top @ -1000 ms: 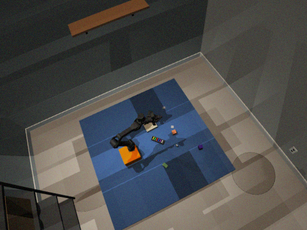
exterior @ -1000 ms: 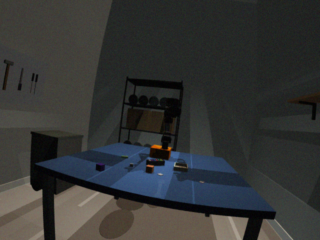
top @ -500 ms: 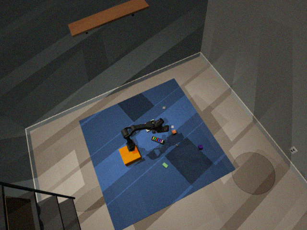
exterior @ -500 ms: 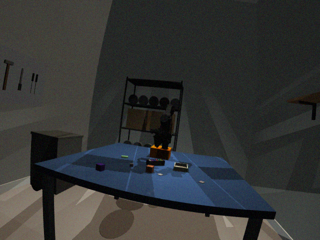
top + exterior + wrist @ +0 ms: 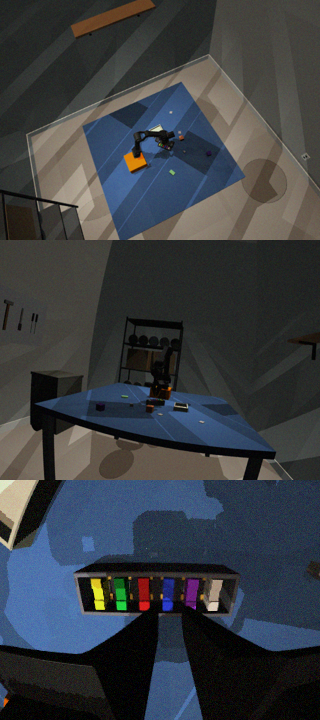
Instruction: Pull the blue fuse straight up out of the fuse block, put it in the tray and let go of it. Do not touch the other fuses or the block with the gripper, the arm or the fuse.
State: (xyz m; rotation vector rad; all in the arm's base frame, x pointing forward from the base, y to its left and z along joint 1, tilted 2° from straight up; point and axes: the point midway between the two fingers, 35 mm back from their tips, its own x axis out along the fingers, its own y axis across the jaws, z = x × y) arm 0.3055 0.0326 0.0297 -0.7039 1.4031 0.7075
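Blue fuse [image 5: 168, 594] seated in fuse block [image 5: 156, 568], between red and purple fuses — not pulled yet. End effector [image 5: 170, 619] above block, fingers narrowed, gripping nothing. Left: grasp, lift straight up, carry to tray [image 5: 180, 406], release — all remaining.

The black fuse block [image 5: 156, 591] holds a row of fuses, from left to right: yellow fuse [image 5: 98, 594], green fuse [image 5: 120, 594], red fuse [image 5: 143, 594], blue fuse [image 5: 168, 594], purple fuse [image 5: 192, 592] and pale grey fuse [image 5: 214, 595]. The bench [image 5: 211, 432] is blue, banded with lighter and darker stripes, and the pincer [image 5: 170, 615] is black. The arm's base [image 5: 134, 162] is orange, and the tray [image 5: 180, 406] has a pale rim around a cream inside.
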